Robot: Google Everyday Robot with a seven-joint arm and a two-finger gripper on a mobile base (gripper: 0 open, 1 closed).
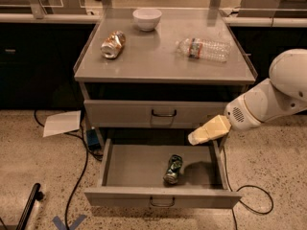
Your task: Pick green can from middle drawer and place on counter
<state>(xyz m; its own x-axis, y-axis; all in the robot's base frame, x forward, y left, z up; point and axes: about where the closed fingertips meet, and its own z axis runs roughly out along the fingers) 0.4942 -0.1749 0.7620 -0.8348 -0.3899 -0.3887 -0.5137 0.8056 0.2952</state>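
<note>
The green can (173, 169) lies on its side on the floor of the open middle drawer (132, 166), right of centre. My gripper (201, 134) reaches in from the right on a white arm. It hangs above the drawer's back right part, up and to the right of the can and apart from it. The counter (153, 56) is the grey top of the cabinet above.
On the counter lie a dented copper-orange can (112, 44), a white bowl (147, 18) and a clear plastic bottle (204, 49). A shut drawer (163, 113) sits above the open one. Paper (61, 123) and cables (79, 176) lie on the floor at left.
</note>
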